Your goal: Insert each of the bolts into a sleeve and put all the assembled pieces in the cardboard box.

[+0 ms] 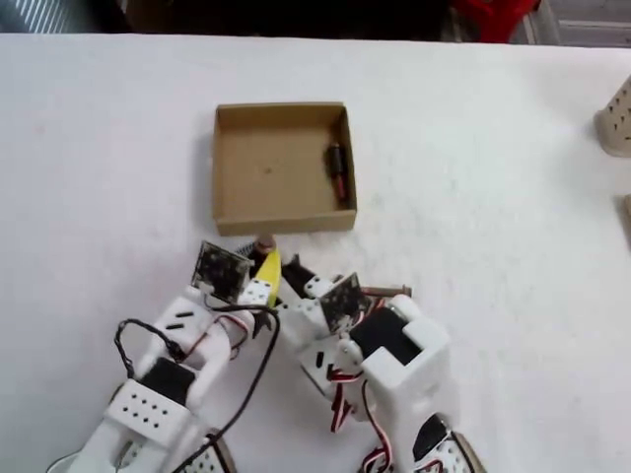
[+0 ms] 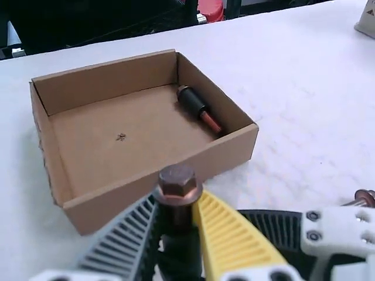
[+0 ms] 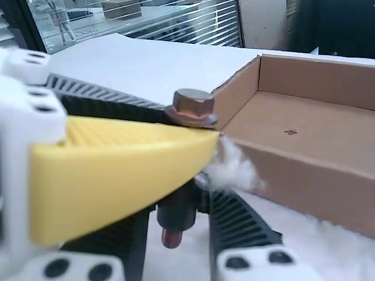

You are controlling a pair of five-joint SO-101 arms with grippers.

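The copper-coloured hex-head bolt (image 2: 179,184) that you are working with stands upright with its shank inside a short black cylindrical sleeve (image 3: 176,211), and the bolt's tip pokes out of the sleeve's lower end. Your left gripper (image 2: 177,205) is clenched on this pair just under the bolt head, with the yellow ribbed finger (image 2: 234,234) on one side and the grey ribbed finger (image 2: 126,234) on the other. The pair sits just outside the near wall of the shallow, open brown cardboard box (image 1: 286,222), toward that wall's left half. Your right gripper (image 1: 296,278) is close beside the left one, down at the sleeve's level, and it is gripping the sleeve. Inside the box, one finished piece (image 1: 338,169), a black sleeve with a reddish bolt through it, lies flat along the right wall. A second loose copper bolt (image 1: 387,291) lies on the white worktop (image 1: 493,148) just beyond the right gripper, near the box's near right corner. A pale perforated block (image 1: 616,123) stands at the worktop's right edge.
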